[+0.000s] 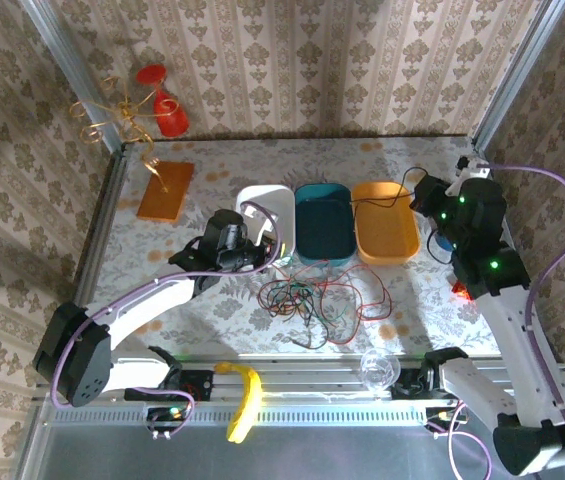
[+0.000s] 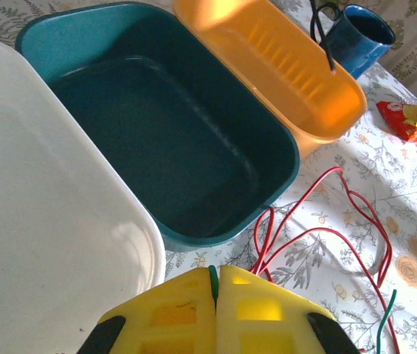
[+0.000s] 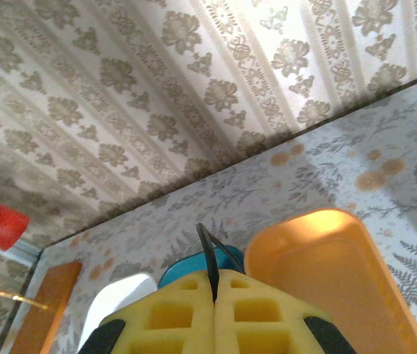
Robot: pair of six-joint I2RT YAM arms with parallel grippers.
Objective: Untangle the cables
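Observation:
A tangle of thin red, green and black cables (image 1: 307, 298) lies on the table in front of the teal tray (image 1: 322, 222). My left gripper (image 1: 262, 250) sits low by the white tray's (image 1: 274, 205) near edge, its yellow fingers (image 2: 178, 313) shut on a green cable (image 2: 213, 282). Red cable loops (image 2: 341, 221) run off to its right. My right gripper (image 1: 424, 195) hangs above the orange tray's (image 1: 387, 238) far right corner, shut on a black cable (image 3: 208, 254) that stretches over that tray (image 1: 387, 198).
An orange board (image 1: 165, 190) lies at the back left, with a red ornament (image 1: 167, 112) and gold ribbon (image 1: 107, 110) on the wall. A blue mug (image 2: 359, 37) and red packet (image 2: 415, 122) sit right of the orange tray. A banana (image 1: 245, 400) and clear glass (image 1: 377, 370) rest at the near edge.

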